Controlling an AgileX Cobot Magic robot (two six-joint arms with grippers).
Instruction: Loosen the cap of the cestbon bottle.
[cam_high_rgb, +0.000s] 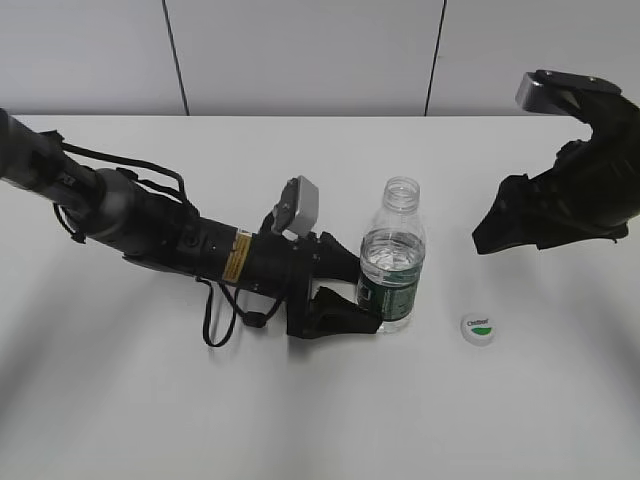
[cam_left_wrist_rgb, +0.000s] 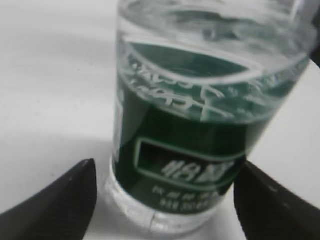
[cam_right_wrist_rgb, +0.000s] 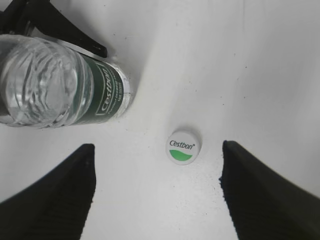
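The cestbon bottle (cam_high_rgb: 391, 265) stands upright on the white table with its neck open and no cap on it. It has a dark green label and is about half full. The cap (cam_high_rgb: 481, 328) lies on the table to its right, green patch up. My left gripper (cam_high_rgb: 362, 292) is open, with one jaw on each side of the bottle's lower label (cam_left_wrist_rgb: 200, 125); a small gap shows at one jaw (cam_left_wrist_rgb: 165, 195). My right gripper (cam_high_rgb: 495, 215) is open and empty, raised above the cap (cam_right_wrist_rgb: 184, 146), which lies well below its jaws (cam_right_wrist_rgb: 157, 170). The bottle also shows in the right wrist view (cam_right_wrist_rgb: 60, 90).
The white table (cam_high_rgb: 320, 420) stretches around the bottle and cap. A pale panelled wall (cam_high_rgb: 300, 50) stands behind its far edge. The left arm's body and cables (cam_high_rgb: 150, 225) lie across the table's left half.
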